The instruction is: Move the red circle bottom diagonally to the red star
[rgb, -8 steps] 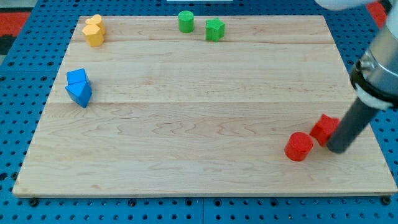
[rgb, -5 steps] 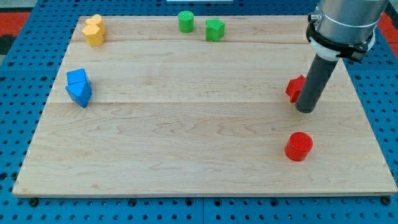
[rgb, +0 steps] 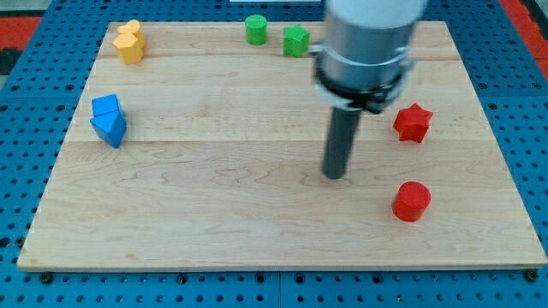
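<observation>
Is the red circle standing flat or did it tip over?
Standing flat. The red circle shows its round top facing up, resting on the board. My tip is off to its left, not touching it.

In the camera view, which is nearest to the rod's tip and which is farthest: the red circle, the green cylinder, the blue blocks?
Measured from my tip:
1. Red circle, nearest, toward the view's lower right.
2. Green cylinder, at the view's top, left of the tip.
3. Blue blocks, farthest, by the view's left edge.

Yellow blocks (rgb: 129, 42), blue blocks (rgb: 109, 120), green blocks (rgb: 276, 34)
</observation>
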